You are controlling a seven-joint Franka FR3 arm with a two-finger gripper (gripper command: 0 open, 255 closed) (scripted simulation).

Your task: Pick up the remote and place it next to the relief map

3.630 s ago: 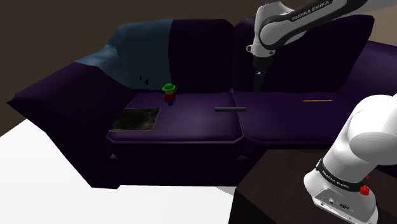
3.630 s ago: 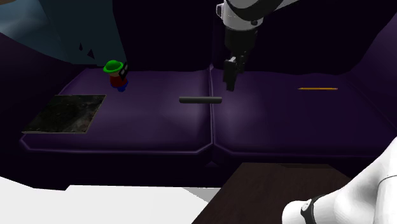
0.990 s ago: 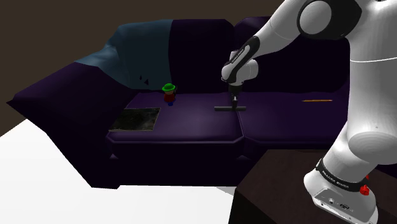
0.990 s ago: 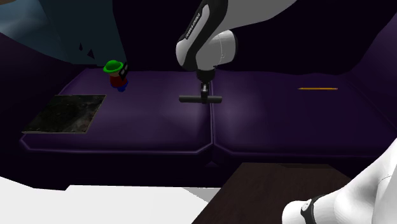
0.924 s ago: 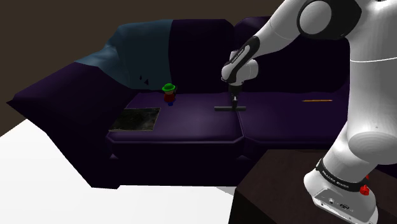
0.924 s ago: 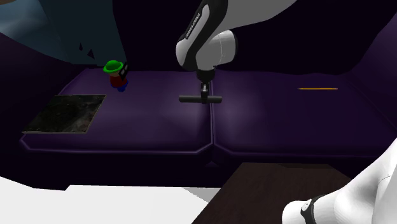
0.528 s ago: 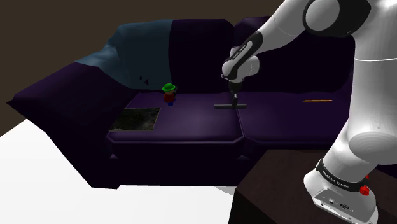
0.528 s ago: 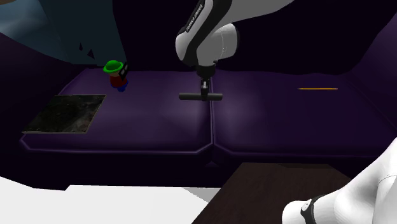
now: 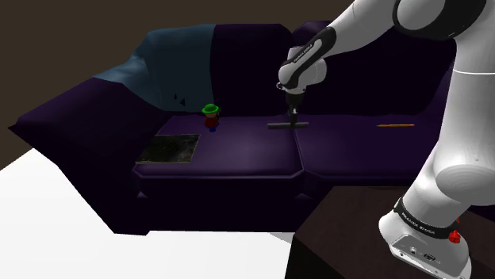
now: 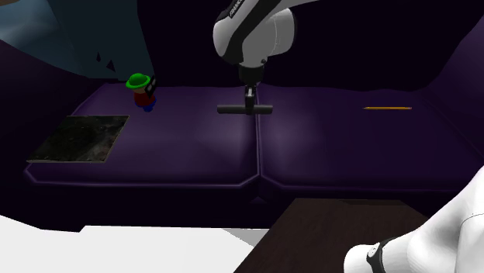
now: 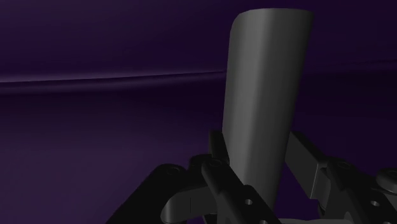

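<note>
Your hand (image 10: 248, 103) is clamped around the middle of the grey remote (image 10: 231, 109), which looks to be just off the sofa (image 10: 341, 147) seat. So the grab's done. You've got the carry over to the relief map (image 10: 79, 139), at the second exterior view's left, and the set-down beside it to go.

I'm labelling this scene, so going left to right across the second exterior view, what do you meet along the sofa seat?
relief map → toy figure with a green hat → remote, clasped by the gripper → thin orange stick
</note>
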